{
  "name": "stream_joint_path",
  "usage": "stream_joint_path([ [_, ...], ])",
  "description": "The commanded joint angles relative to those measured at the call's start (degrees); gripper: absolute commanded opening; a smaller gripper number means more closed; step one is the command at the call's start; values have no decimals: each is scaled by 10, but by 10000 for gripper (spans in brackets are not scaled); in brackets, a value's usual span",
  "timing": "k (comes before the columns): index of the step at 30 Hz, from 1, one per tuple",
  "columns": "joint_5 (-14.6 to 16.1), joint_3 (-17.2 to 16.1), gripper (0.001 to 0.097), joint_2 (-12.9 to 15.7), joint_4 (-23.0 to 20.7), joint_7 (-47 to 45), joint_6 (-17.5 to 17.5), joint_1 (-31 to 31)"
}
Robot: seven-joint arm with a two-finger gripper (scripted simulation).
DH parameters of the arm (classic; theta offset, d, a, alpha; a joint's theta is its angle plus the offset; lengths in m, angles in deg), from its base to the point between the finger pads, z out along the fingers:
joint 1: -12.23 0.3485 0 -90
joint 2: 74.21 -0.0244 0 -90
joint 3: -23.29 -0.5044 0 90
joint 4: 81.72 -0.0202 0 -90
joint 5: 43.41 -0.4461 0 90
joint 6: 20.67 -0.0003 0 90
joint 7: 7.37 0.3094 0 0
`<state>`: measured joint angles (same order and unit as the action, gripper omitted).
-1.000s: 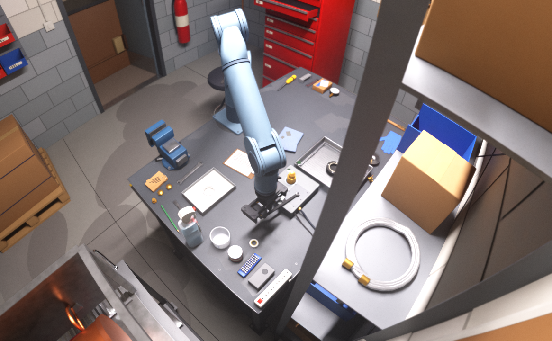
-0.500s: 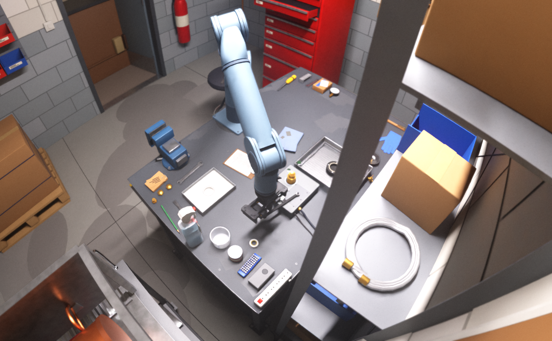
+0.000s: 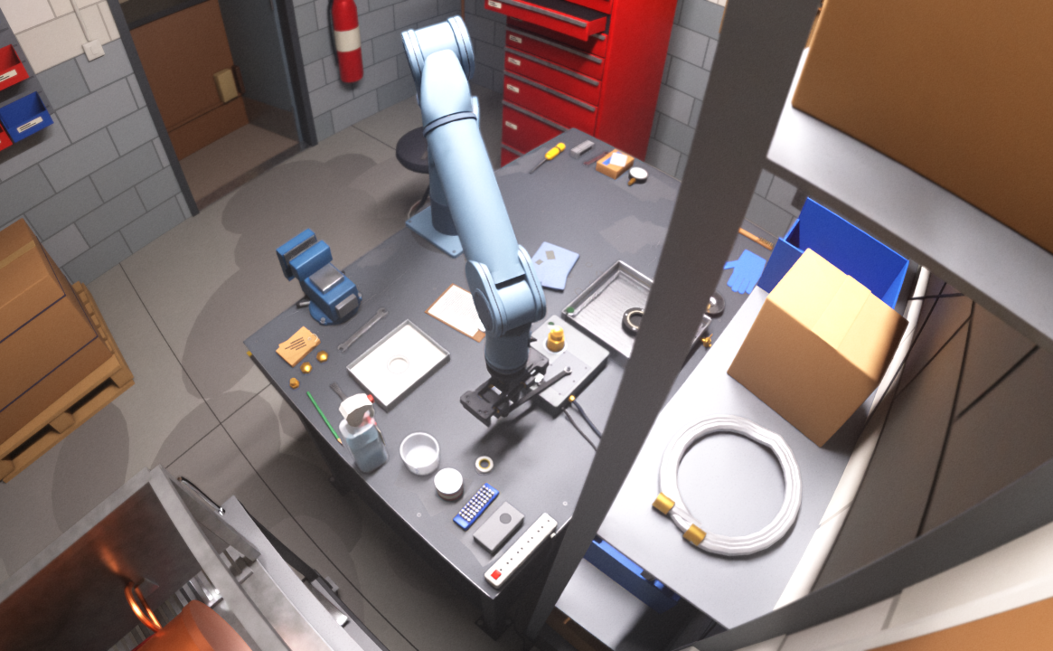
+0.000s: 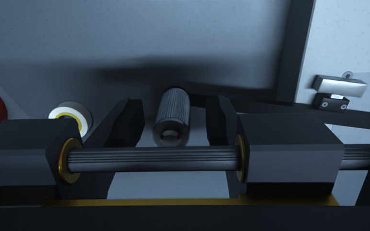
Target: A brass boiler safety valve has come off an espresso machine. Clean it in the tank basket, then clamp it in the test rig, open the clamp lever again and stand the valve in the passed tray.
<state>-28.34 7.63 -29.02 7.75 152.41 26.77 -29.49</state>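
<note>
The brass valve (image 3: 555, 338) stands upright on the grey test rig (image 3: 564, 362) at the table's middle. The rig's clamp lever (image 3: 542, 386) is a thin dark bar reaching out over the rig's front edge. Its ribbed grey handle (image 4: 171, 116) lies between my fingers in the wrist camera. My gripper (image 3: 508, 394) (image 4: 174, 120) is low at the rig's front-left edge, open around the handle and holding nothing. The white passed tray (image 3: 398, 362) lies to the left of the rig. The metal tank basket (image 3: 625, 305) sits behind the rig on the right.
A roll of tape (image 3: 484, 463) (image 4: 70, 117) lies just in front of my gripper. A white cup (image 3: 419, 452), a spray bottle (image 3: 363, 435) and a power strip (image 3: 520, 548) stand near the table's front edge. A grey shelf post (image 3: 659, 308) hides part of the basket.
</note>
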Motion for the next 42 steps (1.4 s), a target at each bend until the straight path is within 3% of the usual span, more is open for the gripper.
stream_joint_path([
  [1,0,0,475,0,0,0,0,0],
  [9,0,0,465,0,0,0,0,0],
  [29,0,0,75,0,0,0,0,0],
  [42,0,0,75,-3,6,-1,-4,-2],
])
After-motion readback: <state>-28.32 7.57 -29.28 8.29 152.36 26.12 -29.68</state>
